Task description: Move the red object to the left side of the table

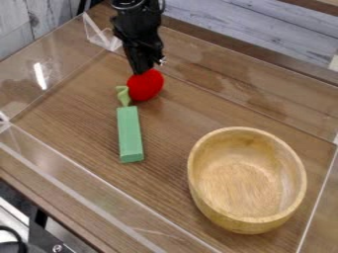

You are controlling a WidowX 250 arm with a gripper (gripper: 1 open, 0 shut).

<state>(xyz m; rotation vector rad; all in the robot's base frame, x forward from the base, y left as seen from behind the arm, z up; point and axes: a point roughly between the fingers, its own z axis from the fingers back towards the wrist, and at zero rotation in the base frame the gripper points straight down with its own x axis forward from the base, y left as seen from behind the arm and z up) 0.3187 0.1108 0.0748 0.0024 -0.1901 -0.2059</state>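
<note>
Wooden bowl [195, 174] — near right, on brown wood-grain counter [251, 94].
Green block [129, 134] — left of centre.
Red object [145, 85] — just past the block's far end.
End effector [142, 67] — pointing down, empty, just above the red object.
Clear acrylic walls [53, 59] — edging the counter.

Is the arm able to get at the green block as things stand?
Probably, even for a grasp: the jaws have let go of the red strawberry. The green block lies close by, uncovered, with nothing between.

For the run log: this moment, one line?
end effector: off red object, empty | position: near green block, far end | bowl: empty
</note>
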